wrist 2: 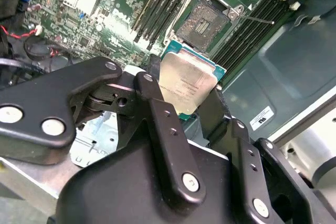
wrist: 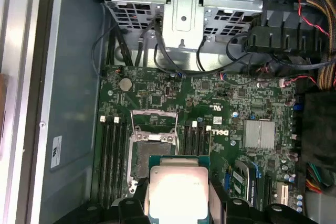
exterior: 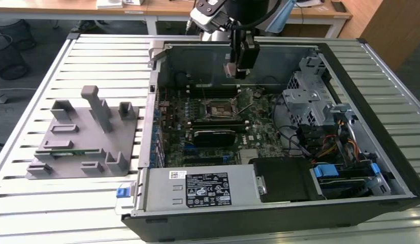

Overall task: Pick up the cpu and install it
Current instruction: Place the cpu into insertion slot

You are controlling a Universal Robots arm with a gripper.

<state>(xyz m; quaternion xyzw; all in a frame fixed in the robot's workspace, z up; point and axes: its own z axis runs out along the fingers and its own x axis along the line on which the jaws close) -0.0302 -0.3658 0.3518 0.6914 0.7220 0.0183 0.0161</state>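
My gripper [exterior: 233, 70] hangs inside the open computer case, shut on the cpu [wrist 2: 186, 83], a flat square chip with a shiny silver top and a green rim. In the second wrist view the black fingers [wrist 2: 153, 95] clamp its two opposite edges. The cpu [wrist: 177, 186] is held in the air above the motherboard, just to one side of the open black socket [wrist: 152, 148]. In the exterior view the socket [exterior: 219, 108] lies below and nearer the camera than the gripper, its frame lifted open.
A grey fixture [exterior: 81, 137] with a green memory stick [exterior: 67, 151] stands on the slatted table at the exterior view's left. Inside the case are a power supply [exterior: 196, 190], a metal drive cage [exterior: 311, 96], cables [wrist: 315, 3] and a heatsink [wrist: 258, 134].
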